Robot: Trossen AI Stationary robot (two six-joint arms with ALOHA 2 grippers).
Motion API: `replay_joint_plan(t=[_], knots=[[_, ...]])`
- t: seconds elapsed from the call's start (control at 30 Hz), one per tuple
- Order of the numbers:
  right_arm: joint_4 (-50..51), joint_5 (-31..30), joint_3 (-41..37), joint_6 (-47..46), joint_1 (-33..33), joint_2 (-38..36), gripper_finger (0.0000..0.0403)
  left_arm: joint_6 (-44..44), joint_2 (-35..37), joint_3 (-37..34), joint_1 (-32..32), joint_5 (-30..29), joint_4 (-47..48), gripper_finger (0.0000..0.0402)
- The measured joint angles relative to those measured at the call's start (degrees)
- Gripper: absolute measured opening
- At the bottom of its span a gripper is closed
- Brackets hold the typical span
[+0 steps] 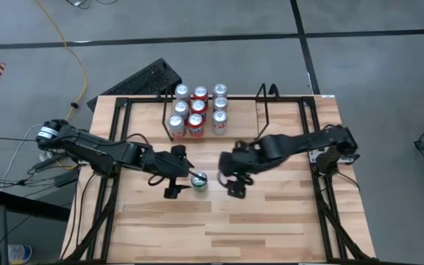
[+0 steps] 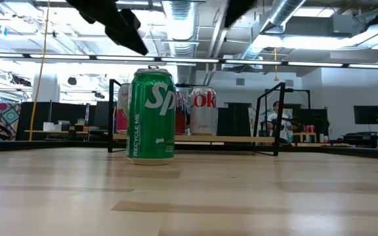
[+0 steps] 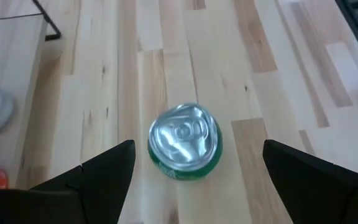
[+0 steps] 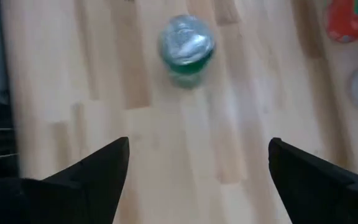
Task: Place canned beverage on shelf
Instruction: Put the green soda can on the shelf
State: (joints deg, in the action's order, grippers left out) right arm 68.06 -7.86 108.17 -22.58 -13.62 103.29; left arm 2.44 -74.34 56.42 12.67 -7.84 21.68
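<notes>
A green soda can (image 1: pixel 199 180) stands upright on its base on the wood table, its silver top up (image 3: pixel 185 142). My left gripper (image 1: pixel 179 173) hovers open just left of it and above it, with the can ahead of its fingers in the left wrist view. My right gripper (image 1: pixel 229 177) hovers open to the can's right, higher up, and the can (image 4: pixel 187 46) lies well ahead of it. At the table's far middle the black wire shelf (image 1: pixel 263 103) holds several red and silver cans (image 1: pixel 197 110) on its left part.
The shelf's right part (image 1: pixel 245 118) has bare wood floor. A black tubular frame (image 1: pixel 116 184) runs along the table's sides. A long black box-like object lies beyond the far left corner. In the low view a person (image 2: pixel 277 121) sits far back in the room.
</notes>
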Motion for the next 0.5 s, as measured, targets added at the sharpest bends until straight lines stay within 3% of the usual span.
replay_joint_plan(t=[0.3,0.5], knots=[[16.2,-13.1,0.3,-20.2,-10.3,-8.6,0.0357,-3.4,-5.9,2.3,-0.7,2.1,-0.6,0.0339],[20.6,-20.0,0.3,-30.2,-15.5,-9.7,0.0357,-5.5,-8.2,2.4,-1.2,-1.4,-3.0,0.0339]])
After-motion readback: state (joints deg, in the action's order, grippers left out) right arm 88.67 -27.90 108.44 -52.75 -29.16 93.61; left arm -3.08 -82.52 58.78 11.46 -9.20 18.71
